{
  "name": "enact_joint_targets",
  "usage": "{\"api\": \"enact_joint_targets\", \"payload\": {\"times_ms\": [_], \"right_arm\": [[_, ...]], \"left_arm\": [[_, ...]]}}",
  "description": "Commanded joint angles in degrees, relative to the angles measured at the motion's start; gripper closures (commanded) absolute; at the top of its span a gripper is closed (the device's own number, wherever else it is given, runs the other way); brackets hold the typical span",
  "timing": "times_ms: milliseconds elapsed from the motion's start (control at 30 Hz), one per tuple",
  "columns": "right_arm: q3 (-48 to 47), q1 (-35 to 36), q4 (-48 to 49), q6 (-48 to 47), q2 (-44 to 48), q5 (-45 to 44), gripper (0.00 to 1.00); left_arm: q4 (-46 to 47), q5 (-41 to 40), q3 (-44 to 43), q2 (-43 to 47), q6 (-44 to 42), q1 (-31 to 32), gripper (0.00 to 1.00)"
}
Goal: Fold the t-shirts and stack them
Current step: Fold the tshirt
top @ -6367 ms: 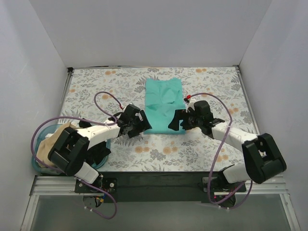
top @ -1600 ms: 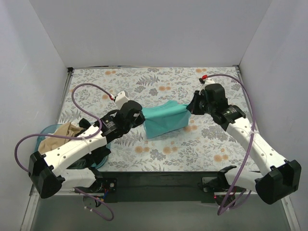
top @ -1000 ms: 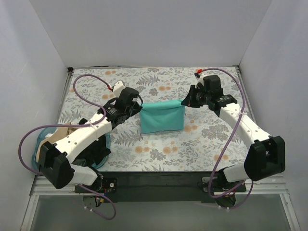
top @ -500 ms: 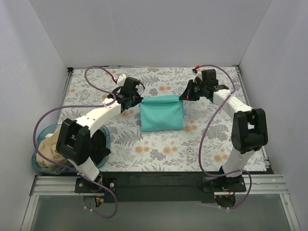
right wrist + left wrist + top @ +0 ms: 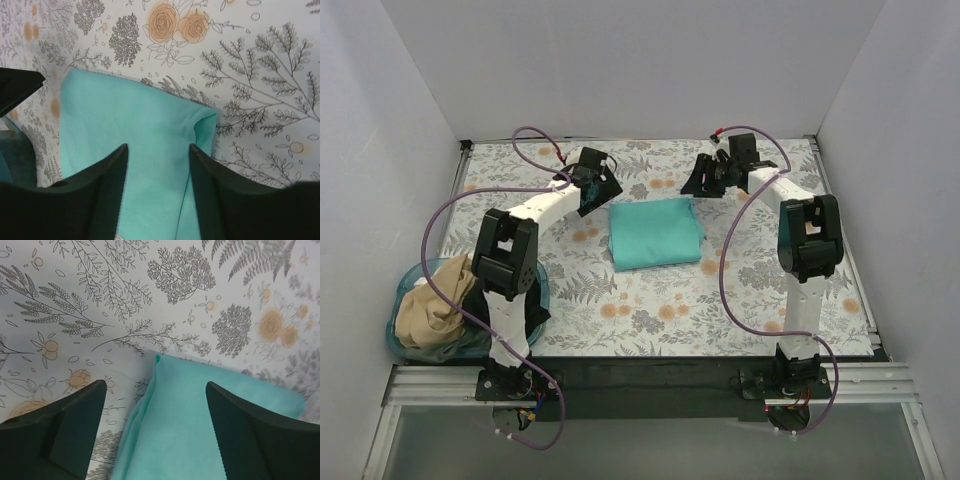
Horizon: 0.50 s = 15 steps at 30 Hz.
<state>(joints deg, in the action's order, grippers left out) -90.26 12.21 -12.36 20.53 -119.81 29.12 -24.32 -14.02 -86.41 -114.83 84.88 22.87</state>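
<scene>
The teal t-shirt (image 5: 655,232) lies folded into a small rectangle on the flowered table (image 5: 760,290). My left gripper (image 5: 592,198) hangs open just beyond the shirt's far left corner. My right gripper (image 5: 692,187) hangs open beyond its far right corner. In the left wrist view the teal shirt (image 5: 200,430) lies below my open left gripper (image 5: 155,384), which holds nothing. In the right wrist view the teal shirt (image 5: 125,110) lies under my open right gripper (image 5: 158,146), which also holds nothing. The tan t-shirt (image 5: 435,308) sits crumpled in the basket.
A translucent blue basket (image 5: 404,277) stands at the near left corner, by the left arm's base. White walls close the table on three sides. Purple cables loop above both arms.
Both grippers have opened and let go of the teal shirt's far edge, then drawn back toward the far wall. The shirt now rests flat and folded.
</scene>
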Motion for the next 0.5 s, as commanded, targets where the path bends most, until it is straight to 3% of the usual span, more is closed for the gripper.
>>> {"api": "enact_joint_targets", "payload": {"times_ms": [0, 67, 167, 300, 467], "right_arm": [[-6.85, -0.52, -1.78, -2.25, -0.43, 2.69, 0.38], [-7.3, -0.34, -2.84, -2.87, 0.8, 3.13, 0.02], [-3.97, 0.88, -3.2, -4.0, 6.06, 1.73, 0.02], [10.05, 3.26, -1.71, -3.58, 16.85, 0.24, 0.02], [25.2, 7.56, 7.33, -1.47, 24.44, 0.41, 0.02]], "left_arm": [[-1.17, 1.54, -4.9, 1.97, -2.7, -0.2, 0.15], [-1.87, 3.03, -4.82, 3.29, -2.79, -0.2, 0.11], [-1.18, 5.57, -0.8, 7.94, -1.56, -0.11, 0.1], [1.72, 10.22, 6.76, 13.92, -0.16, 1.2, 0.09], [7.43, 12.96, 16.26, 17.88, 2.91, 4.63, 0.08]]}}
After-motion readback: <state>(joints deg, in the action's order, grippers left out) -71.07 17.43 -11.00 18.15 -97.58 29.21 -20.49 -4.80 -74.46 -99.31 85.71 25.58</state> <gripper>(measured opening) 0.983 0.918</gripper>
